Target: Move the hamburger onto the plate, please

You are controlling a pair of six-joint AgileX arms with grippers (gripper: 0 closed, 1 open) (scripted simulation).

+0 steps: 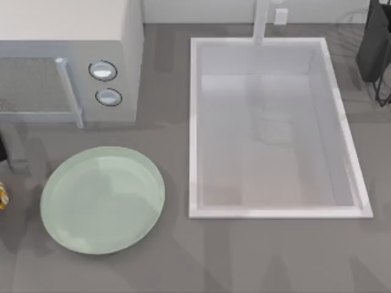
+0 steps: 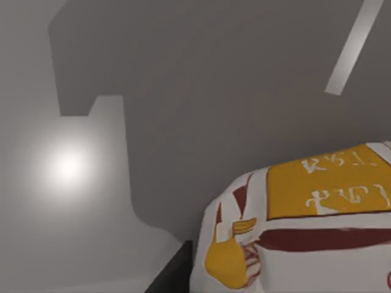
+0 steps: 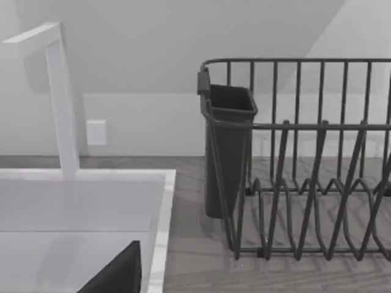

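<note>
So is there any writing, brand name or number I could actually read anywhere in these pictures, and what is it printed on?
Hamburger wrapper, left wrist view: white characters on an orange-yellow panel, not readable as words; a yellow and dark red emblem beside it, no legible name.
Microwave, top view: two round dials, no markings that can be read.
Plate, sink and dish rack: no text.

Pale mint-green plate (image 1: 102,200) on a grey tabletop (image 1: 244,256); the hamburger (image 2: 305,226) wears white wrapping with orange-yellow panels and dark red stripes.
</note>
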